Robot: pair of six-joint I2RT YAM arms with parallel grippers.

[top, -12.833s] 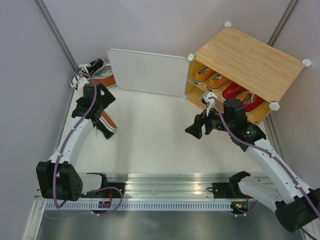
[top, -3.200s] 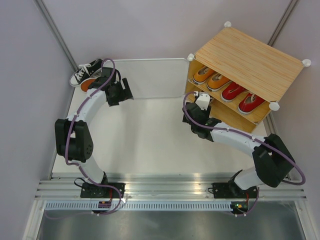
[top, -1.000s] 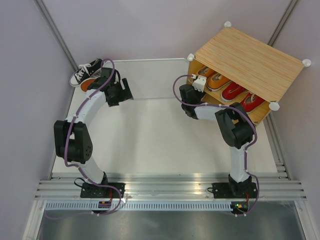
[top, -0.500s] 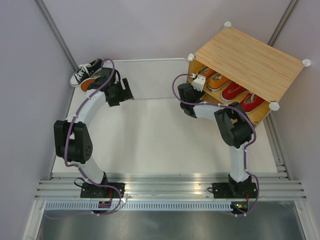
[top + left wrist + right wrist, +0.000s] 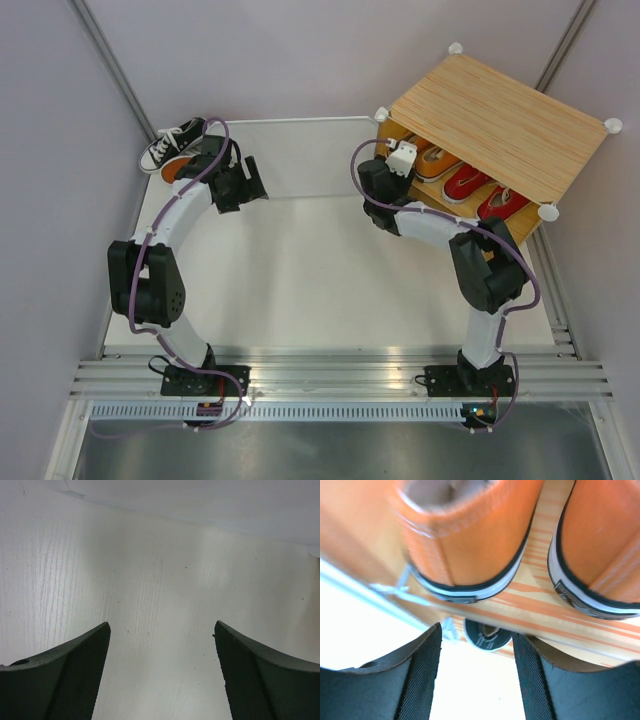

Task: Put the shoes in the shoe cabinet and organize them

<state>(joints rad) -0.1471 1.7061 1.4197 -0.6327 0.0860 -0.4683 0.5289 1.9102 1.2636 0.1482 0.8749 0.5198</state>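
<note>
The shoe cabinet (image 5: 500, 110) stands at the back right, with two orange shoes (image 5: 440, 163) and two red shoes (image 5: 470, 185) on its upper shelf. My right gripper (image 5: 396, 170) is at the cabinet's front left corner. In the right wrist view it (image 5: 476, 640) is open, with nothing between its fingers. Just past the fingertips, a dark shoe's heel (image 5: 487, 634) lies under the shelf (image 5: 555, 612) that carries the orange heels (image 5: 465, 535). My left gripper (image 5: 248, 186) (image 5: 161, 624) hangs open over a white surface. A black shoe (image 5: 175, 143) and an orange-soled shoe (image 5: 180, 168) lie at the back left.
The frosted door panel (image 5: 300, 150) lies along the back between the loose shoes and the cabinet. Grey walls close in the back and both sides. The right arm's elbow (image 5: 490, 280) sits in front of the cabinet. A metal rail (image 5: 330, 370) runs along the near edge.
My right gripper has opened at the cabinet's lower left corner, and that arm's elbow has swung to the right. The left arm has moved.
</note>
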